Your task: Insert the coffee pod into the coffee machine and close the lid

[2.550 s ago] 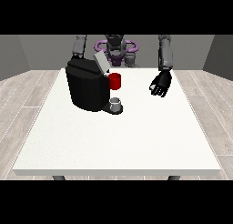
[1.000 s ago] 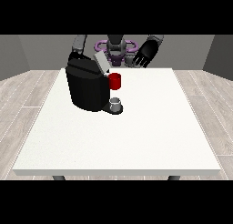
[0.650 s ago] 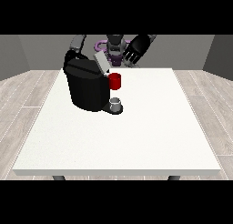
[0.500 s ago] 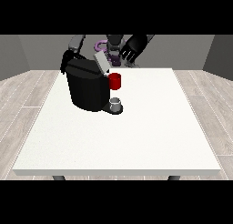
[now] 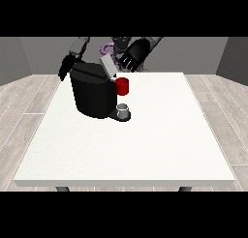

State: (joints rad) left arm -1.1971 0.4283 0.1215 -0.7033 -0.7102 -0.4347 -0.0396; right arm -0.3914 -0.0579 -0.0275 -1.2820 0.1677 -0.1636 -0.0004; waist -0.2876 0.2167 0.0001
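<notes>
Grey walls and a pale plank floor surround a large white table (image 5: 145, 145), with the robot at its far edge. On the table's far left part stands a black coffee machine (image 5: 92, 92); its silver lid (image 5: 108, 66) is tilted up from the top, slanting toward the view's right. A red thing at the machine (image 5: 122, 86) juts from its front, and below that a small grey thing (image 5: 124, 110) sits on the machine's base; whether it is the pod cannot be told. The hand at the view's right (image 5: 131, 56) is raised just behind and beside the upper end of the lid, fingers loosely spread and holding nothing. The hand at the view's left (image 5: 65, 67) hangs at the machine's upper left corner; how its fingers lie cannot be told.
</notes>
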